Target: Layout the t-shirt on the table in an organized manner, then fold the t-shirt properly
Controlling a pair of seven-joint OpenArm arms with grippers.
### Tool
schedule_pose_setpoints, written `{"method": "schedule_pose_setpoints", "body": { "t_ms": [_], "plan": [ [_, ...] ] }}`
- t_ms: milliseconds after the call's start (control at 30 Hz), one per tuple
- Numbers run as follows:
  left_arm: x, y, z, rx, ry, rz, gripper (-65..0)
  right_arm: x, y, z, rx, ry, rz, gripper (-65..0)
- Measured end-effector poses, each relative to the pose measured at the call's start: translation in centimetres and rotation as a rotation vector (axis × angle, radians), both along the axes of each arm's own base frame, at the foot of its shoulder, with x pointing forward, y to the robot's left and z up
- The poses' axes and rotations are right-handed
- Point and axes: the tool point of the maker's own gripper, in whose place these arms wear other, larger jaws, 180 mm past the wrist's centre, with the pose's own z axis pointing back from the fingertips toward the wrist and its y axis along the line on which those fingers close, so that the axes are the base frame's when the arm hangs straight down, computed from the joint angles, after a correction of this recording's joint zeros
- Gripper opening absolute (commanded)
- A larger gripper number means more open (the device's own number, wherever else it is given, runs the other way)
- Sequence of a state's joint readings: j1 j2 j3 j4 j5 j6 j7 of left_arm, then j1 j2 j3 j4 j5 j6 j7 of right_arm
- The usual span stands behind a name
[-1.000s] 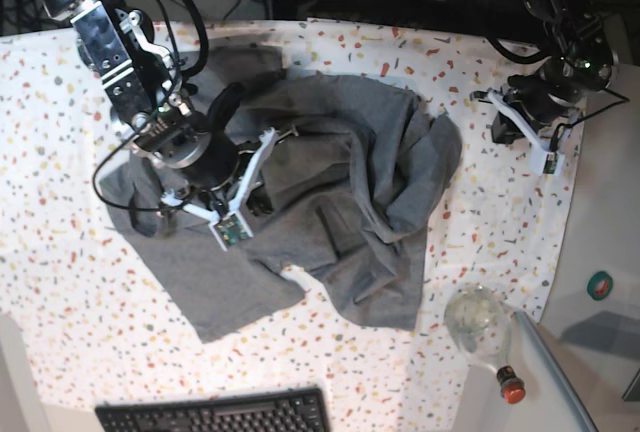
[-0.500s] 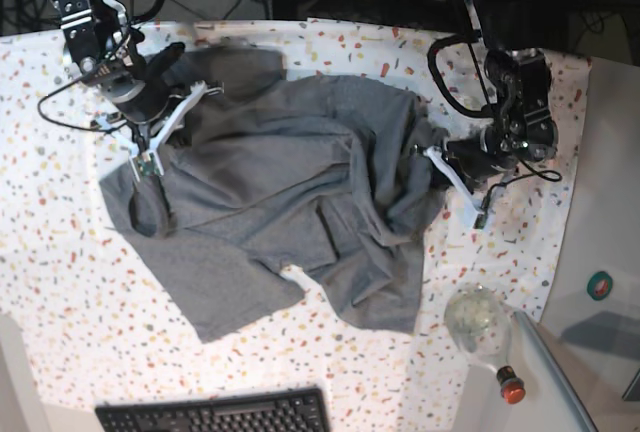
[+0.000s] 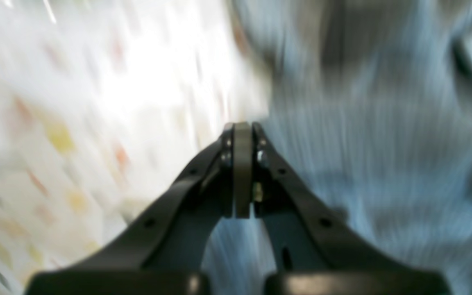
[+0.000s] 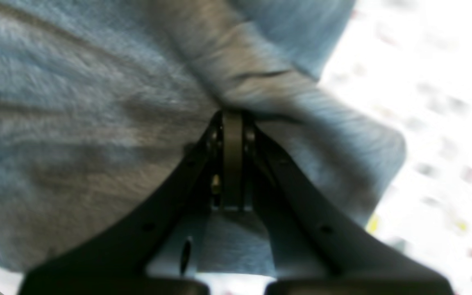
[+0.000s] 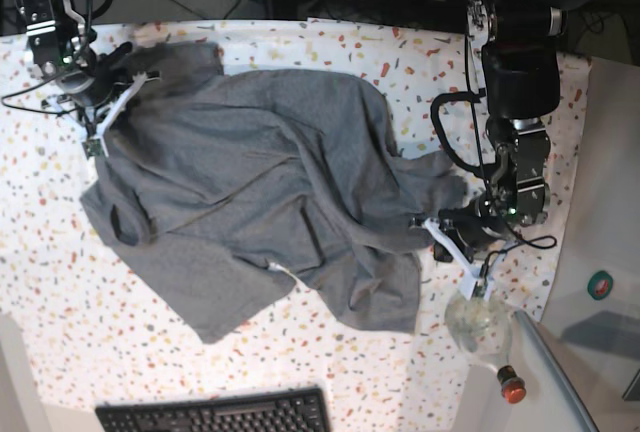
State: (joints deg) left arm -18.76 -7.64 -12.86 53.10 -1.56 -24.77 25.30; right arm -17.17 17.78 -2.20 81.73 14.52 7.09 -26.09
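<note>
The grey t-shirt (image 5: 270,182) lies rumpled and partly spread on the flecked white table (image 5: 300,362). At the far left corner my right gripper (image 5: 130,54) is shut on a bunched fold of the shirt. In the right wrist view creases run out from that gripper's (image 4: 232,112) closed tips across the fabric (image 4: 76,102). At the shirt's right side my left gripper (image 5: 430,220) is shut on the fabric edge, which stretches to a point toward it. The blurred left wrist view shows this gripper (image 3: 242,127) closed where the shirt (image 3: 383,143) meets the table (image 3: 96,82).
A clear glass bottle (image 5: 480,327) with a red cap lies at the lower right, close to the left arm, where the cloth meets a plain grey surface. A black keyboard (image 5: 215,414) sits at the front edge. Cables and dark equipment line the back.
The right gripper has pulled its part of the shirt to the far left corner. The left gripper has moved toward the front along the right side, drawing fabric with it. The shirt lies wider.
</note>
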Motion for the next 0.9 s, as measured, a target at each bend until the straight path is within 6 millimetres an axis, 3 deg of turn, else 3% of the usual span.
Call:
{"method": "schedule_pose_setpoints", "body": {
  "t_ms": [100,267,367,500,600,667,733,900],
  "plan": [
    [0.1,-0.1,0.9,0.008,0.037,-0.005,-65.0,0.3,0.8,0.8,0.005,-0.015,0.014,-65.0],
    [-3.1,1.5,3.6,0.101,0.024,0.0,-65.0,0.6,2.7,3.4,0.031,-0.085,0.056,-65.0],
    [-7.7,3.4,3.7,0.125,0.075,0.053,-65.0,1.2,3.3,5.0,0.044,-0.135,0.063,-65.0],
    [-13.3,5.3,2.9,-0.105,0.118,0.201,-65.0,1.2,3.6,5.5,0.051,-0.145,0.068,-65.0],
    [-16.8,6.5,2.4,-0.232,0.127,0.281,-41.0,1.1,3.5,5.5,0.046,-0.144,0.07,-65.0],
    [-19.0,6.1,1.6,-0.292,0.158,0.299,-29.8,1.3,3.7,5.5,0.048,-0.146,0.073,-65.0],
    [-19.7,5.3,1.5,-0.361,0.137,0.322,-28.5,1.3,3.8,5.4,0.053,-0.149,0.071,-65.0],
    [-18.8,2.7,1.0,-0.462,0.074,0.341,-28.3,0.7,3.3,4.4,0.045,-0.112,0.062,-65.0]
  ]
}}
